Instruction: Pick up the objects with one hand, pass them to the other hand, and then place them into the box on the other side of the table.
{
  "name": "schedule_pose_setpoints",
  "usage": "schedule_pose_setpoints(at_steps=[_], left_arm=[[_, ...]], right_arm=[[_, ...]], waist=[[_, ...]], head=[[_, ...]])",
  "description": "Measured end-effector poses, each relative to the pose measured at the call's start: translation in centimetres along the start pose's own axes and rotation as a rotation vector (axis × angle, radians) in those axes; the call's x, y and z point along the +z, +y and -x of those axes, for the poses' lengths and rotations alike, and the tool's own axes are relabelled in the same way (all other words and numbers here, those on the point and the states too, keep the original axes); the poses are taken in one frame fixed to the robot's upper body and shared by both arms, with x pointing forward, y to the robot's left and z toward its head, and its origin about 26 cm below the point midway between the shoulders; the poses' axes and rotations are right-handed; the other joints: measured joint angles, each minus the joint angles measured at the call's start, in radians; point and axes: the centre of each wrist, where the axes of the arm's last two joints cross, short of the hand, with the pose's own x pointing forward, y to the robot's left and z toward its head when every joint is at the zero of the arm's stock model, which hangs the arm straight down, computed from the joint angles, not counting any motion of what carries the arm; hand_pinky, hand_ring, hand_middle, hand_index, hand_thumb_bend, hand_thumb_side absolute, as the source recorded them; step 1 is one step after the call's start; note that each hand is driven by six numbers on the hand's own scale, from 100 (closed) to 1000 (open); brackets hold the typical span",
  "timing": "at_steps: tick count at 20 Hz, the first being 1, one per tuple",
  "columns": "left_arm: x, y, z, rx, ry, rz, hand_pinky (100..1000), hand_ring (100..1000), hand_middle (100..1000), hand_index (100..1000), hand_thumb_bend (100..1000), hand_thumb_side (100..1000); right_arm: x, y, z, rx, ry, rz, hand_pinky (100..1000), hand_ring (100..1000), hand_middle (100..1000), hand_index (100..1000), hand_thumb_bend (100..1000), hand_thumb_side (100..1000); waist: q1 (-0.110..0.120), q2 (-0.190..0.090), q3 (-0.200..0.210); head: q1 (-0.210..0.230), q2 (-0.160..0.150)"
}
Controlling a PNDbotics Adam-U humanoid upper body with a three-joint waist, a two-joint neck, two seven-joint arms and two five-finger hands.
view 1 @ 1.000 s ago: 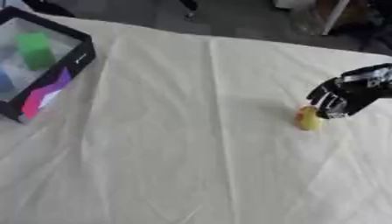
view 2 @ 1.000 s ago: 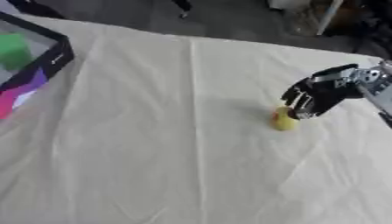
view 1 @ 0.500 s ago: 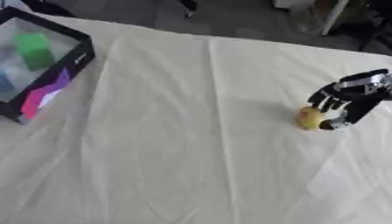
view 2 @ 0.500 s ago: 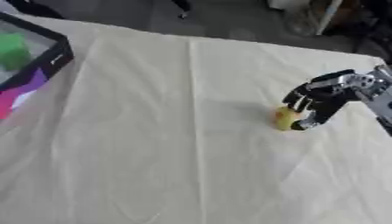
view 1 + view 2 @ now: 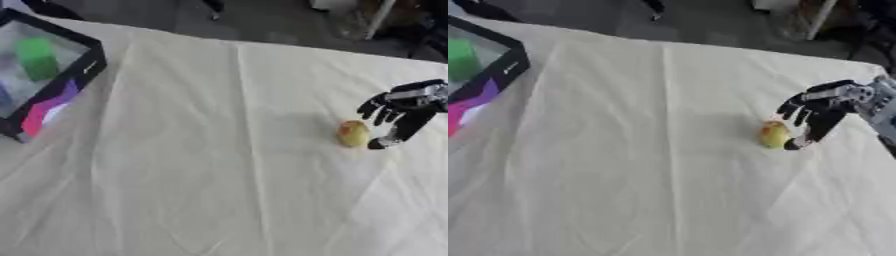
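The right hand (image 5: 401, 112) comes in from the right edge of the left eye view, fingers spread and pointing down at the table, grasping nothing. Its lowest fingertip sits just beside the small yellow fruit (image 5: 353, 133), and whether the two touch cannot be told. The fruit lies on the cream tablecloth (image 5: 201, 165), right of centre; it is nearly round, a reddish patch on the upper side. Which end is the stem end is too blurred to make out. The box (image 5: 48, 75), black-rimmed with a pink and purple flank, stands at the far left, well apart from the fruit, its left part cut off by the frame; a green block (image 5: 37, 59) lies inside.

In the right eye view more of the right forearm shows, silver at the wrist, and the hand is released above the fruit's right side. Only a corner of the box remains in frame. The left hand appears in neither view.
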Motion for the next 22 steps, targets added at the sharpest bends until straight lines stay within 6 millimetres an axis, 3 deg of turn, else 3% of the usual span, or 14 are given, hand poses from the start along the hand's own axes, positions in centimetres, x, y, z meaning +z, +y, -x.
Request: schedule_pose_setpoints(at_steps=[7,16,20,22], left_arm=[[0.0,-0.1,0.0,0.001,0.000,0.004,947,731,659,786,100,522],[0.1,-0.5,-0.1,0.003,-0.001,0.010,946,733,661,781,100,517],[0.2,-0.8,-0.1,0.007,0.000,0.014,947,733,661,779,100,517],[0.2,-0.8,-0.1,0.005,-0.001,0.013,947,733,661,778,100,515]], right_arm=[[-1.1,1.5,0.3,-0.020,0.024,0.045,771,743,778,871,422,236],[-2.1,3.2,1.0,-0.009,0.090,0.131,747,717,746,836,528,121],[-2.4,3.6,1.1,0.021,0.132,0.174,712,668,697,784,505,100],[-2.5,3.7,1.2,0.020,0.145,0.204,701,634,659,745,428,100]], waist=[[0.000,0.001,0.006],[0.001,0.001,0.011],[0.001,0.002,0.013],[0.001,0.002,0.014]], head=[[-0.005,0.000],[-0.010,0.000],[-0.010,0.000],[-0.011,0.000]])
